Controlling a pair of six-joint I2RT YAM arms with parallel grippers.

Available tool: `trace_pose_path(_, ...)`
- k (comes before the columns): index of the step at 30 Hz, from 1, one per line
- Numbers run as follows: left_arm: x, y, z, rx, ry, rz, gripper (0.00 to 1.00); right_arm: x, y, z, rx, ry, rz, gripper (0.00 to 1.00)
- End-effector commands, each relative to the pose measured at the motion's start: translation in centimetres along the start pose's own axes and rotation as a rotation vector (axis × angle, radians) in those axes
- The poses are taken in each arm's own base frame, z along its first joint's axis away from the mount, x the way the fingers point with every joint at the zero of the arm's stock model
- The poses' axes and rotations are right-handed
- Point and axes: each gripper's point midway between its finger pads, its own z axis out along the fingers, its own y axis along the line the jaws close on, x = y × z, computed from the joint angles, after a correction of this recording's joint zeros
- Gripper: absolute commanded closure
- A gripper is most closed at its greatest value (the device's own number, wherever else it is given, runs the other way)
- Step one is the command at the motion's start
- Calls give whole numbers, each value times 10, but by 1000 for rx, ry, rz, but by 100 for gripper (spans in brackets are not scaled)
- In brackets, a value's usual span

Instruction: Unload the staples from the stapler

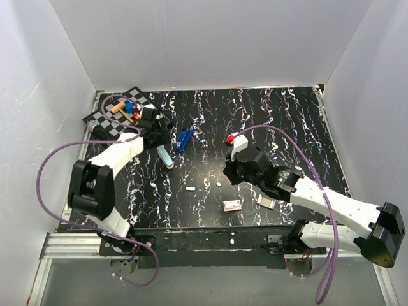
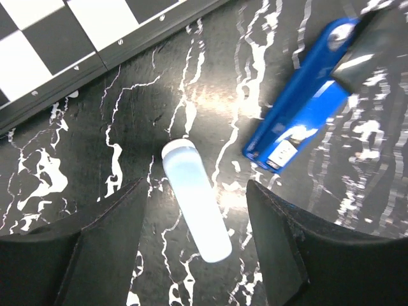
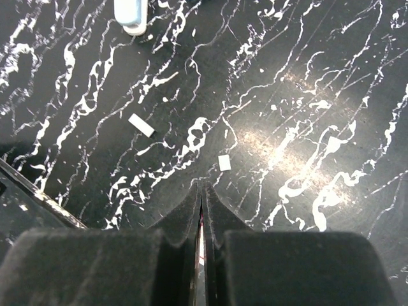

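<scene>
I am viewing the slim bright-blue stapler point(image 1: 185, 139) point(image 2: 306, 105) lying on the marbled table point(image 1: 287, 127), beside my left gripper point(image 2: 197, 185), its jaws standing apart. My right gripper point(image 3: 202, 191) is hovering pinched together near two whitish staples point(image 3: 141, 125).

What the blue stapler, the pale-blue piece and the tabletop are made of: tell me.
The stapler looks like glossy bright-blue plastic: smooth shell with soft highlights. The pale-blue piece is probably plastic too, satin, with a rounded end and even colour. The tabletop is black with white marble-like veins and mirrors lamp glare; stone or printed laminate, I cannot tell.
</scene>
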Motion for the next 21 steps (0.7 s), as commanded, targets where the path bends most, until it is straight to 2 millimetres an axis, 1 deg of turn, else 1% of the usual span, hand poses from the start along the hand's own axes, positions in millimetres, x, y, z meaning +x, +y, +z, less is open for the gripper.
trace_pose_path(1,-25,-15,-52,117,-94,-43,37,-16,-7,-10,41,-28,-24,89)
trace_pose_path(2,-23,-19,-59,151,-94,-43,37,-15,-10,-11,53,-22,-26,86)
trace_pose_path(4,-23,-26,-75,197,-114,-40,37,-14,-14,-15,80,-14,-28,77)
trace_pose_path(5,-23,-31,-86,230,-127,-35,37,-13,-19,-17,104,-6,-26,73)
trace_pose_path(6,-22,-35,-93,254,-135,-29,37,-8,-24,-21,131,17,-27,70)
trace_pose_path(9,-14,-48,-115,329,-145,6,37,-3,-41,-33,214,42,-6,62)
trace_pose_path(12,-2,-59,-131,393,-135,57,38,9,-64,-50,331,79,59,57)
trace_pose_path(14,5,-64,-138,418,-119,85,38,19,-77,-60,403,111,126,56)
trace_pose_path(15,13,-71,-143,460,-94,110,38,26,-84,-66,436,132,157,55)
trace_pose_path(17,21,-77,-149,493,-70,142,38,40,-96,-77,497,169,237,54)
trace_pose_path(19,28,-83,-154,526,-55,181,37,59,-107,-84,546,210,305,53)
trace_pose_path(21,34,-84,-157,538,-46,210,36,78,-119,-88,593,242,384,52)
